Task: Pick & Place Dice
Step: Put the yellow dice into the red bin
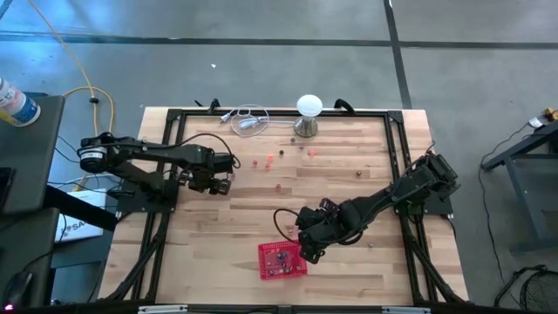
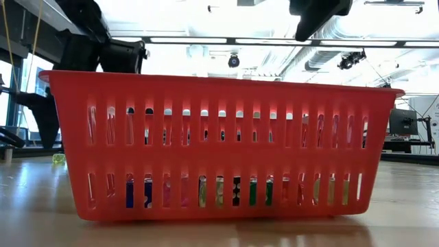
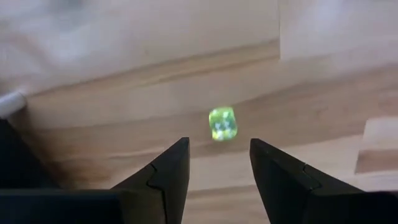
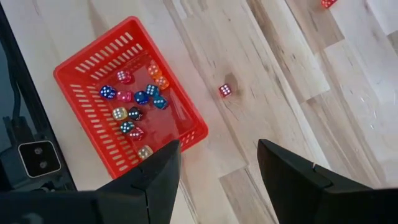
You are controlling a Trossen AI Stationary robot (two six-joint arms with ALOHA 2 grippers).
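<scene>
A: What else is on the wooden table [image 1: 349, 166]?
B: A red slotted basket [image 1: 281, 260] near the front edge, a white ball-topped metal stand [image 1: 309, 115] at the back, with a coiled cable [image 1: 247, 120] beside it.

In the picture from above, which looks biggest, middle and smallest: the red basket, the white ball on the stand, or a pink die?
1. Red basket
2. White ball
3. Pink die, just a speck

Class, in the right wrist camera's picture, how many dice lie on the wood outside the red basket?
2: a red die near the basket, and a second red die farther off, partly cut off. More may lie outside this view.
</scene>
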